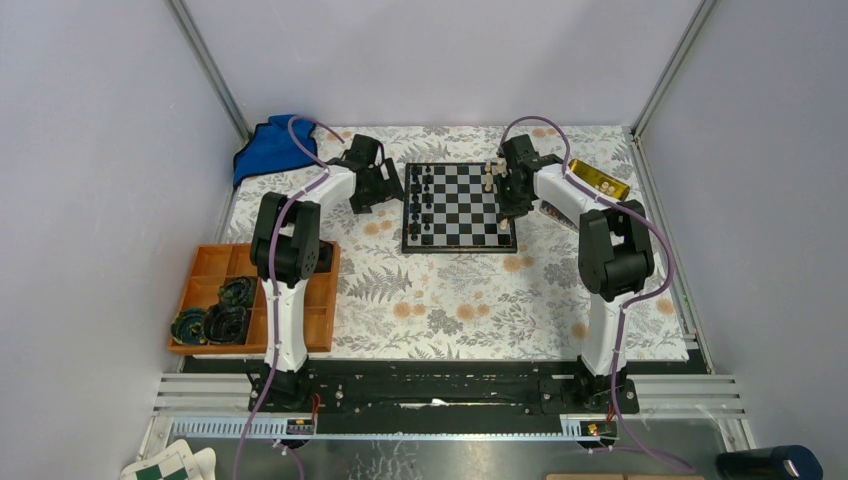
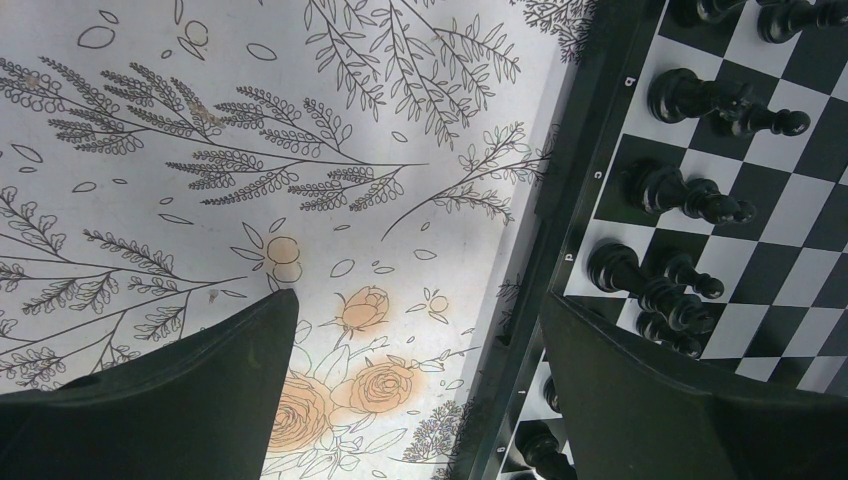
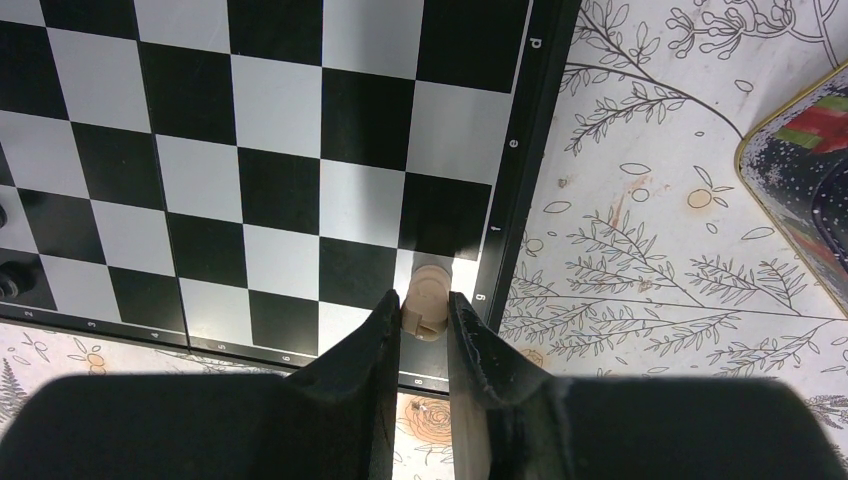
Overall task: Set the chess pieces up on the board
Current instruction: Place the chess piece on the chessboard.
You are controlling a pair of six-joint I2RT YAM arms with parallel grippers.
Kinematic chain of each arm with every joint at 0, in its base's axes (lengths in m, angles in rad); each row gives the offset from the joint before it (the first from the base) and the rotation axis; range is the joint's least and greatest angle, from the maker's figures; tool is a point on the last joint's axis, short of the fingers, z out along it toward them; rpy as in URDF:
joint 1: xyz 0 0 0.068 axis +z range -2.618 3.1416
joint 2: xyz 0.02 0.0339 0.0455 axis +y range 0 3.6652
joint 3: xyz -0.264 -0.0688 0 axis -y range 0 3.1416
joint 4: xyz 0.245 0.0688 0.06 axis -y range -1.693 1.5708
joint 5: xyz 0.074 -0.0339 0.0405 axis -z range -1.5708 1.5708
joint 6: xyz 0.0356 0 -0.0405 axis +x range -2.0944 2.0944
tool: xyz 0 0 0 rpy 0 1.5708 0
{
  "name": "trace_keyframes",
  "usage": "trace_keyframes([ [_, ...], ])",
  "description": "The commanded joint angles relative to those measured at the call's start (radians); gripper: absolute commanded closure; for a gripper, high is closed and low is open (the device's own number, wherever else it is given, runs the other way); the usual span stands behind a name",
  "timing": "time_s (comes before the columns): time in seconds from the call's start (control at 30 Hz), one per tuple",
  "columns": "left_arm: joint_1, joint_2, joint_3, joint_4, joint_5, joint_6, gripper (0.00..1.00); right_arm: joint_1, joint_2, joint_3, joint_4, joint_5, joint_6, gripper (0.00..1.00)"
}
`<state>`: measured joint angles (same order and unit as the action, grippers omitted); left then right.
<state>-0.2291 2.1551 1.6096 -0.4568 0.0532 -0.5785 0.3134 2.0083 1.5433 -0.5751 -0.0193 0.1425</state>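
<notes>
A pale chess piece is being gripped upright between the right pincer's jaws, over the board's right-edge column (whether it is touching the square is unclear). The left pincer is hovering wide open off the board's left border.

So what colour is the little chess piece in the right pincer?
Pale cream chess piece, seen best in the right wrist view.
</notes>
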Motion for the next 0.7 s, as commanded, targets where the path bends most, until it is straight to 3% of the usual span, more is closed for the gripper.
trace_keyframes([
  [0.0,-0.002,0.026,0.010,0.009,0.005,-0.009,0.01,0.008,0.001,0.007,-0.015,-0.007,-0.010,0.81],
  [0.67,-0.008,0.017,0.009,0.010,0.003,-0.007,0.01,0.009,-0.030,0.007,-0.022,-0.016,-0.012,0.68],
])
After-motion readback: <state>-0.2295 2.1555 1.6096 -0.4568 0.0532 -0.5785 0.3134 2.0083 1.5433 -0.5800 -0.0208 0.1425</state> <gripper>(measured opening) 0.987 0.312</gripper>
